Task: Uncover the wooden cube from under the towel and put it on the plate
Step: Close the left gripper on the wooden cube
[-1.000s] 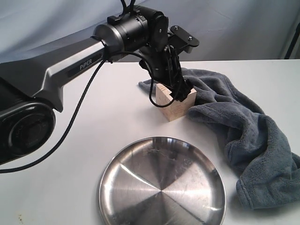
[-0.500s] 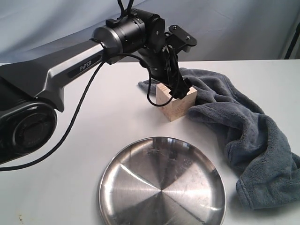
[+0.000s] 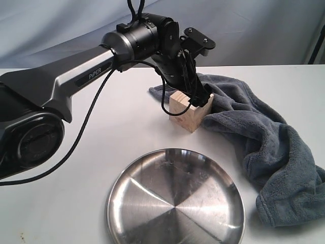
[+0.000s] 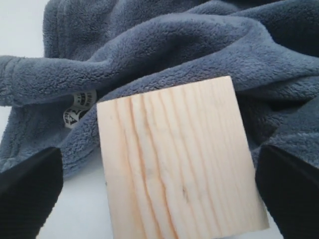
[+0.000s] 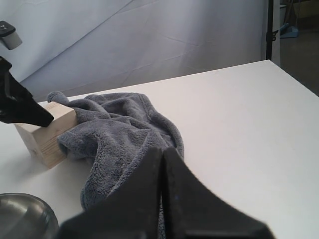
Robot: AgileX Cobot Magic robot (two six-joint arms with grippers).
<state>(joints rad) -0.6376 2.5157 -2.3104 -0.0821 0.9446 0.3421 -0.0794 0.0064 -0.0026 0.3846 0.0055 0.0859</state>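
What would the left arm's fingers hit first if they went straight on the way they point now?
The wooden cube: it lies dead ahead, between the open left fingers. They may slip past its sides and reach the table instead; depth is unclear.

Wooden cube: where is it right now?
Exterior view: the wooden cube sits uncovered beyond the plate, touching the towel to its right, beneath the open left gripper.

Left end effector [image 3: 198, 95] down over the top of the wooden cube [image 3: 189, 113], which sits uncovered mid-counter [image 3: 91, 152], touching the towel [image 3: 269, 147] heaped toward the right edge; plate [image 3: 175, 203] at the near edge, apart from the cube.
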